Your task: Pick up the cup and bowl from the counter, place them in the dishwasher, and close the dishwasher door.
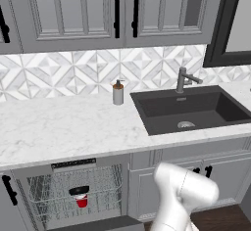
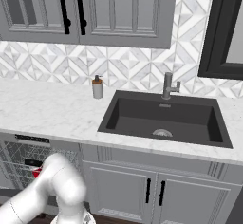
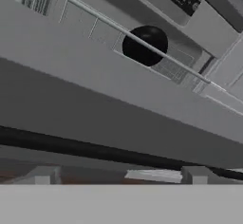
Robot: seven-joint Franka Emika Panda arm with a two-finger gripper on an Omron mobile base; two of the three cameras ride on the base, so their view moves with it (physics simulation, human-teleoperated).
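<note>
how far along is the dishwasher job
Done: the cup stands in the dishwasher rack with the bowl resting on it, and neither is on the counter. In hand: the open claw is down at the lowered door, next to its black handle. Left: closing the door.

The bowl (image 1: 79,191) sits on the cup (image 1: 82,201) in the dishwasher (image 1: 73,193).

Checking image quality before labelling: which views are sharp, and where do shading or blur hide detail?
Left base view: evenly lit, crisp; the cup and bowl sit shaded in the dishwasher rack. Right base view: sink dark, soft. Hand view: dishwasher door flat grey, slightly blurred.
</note>
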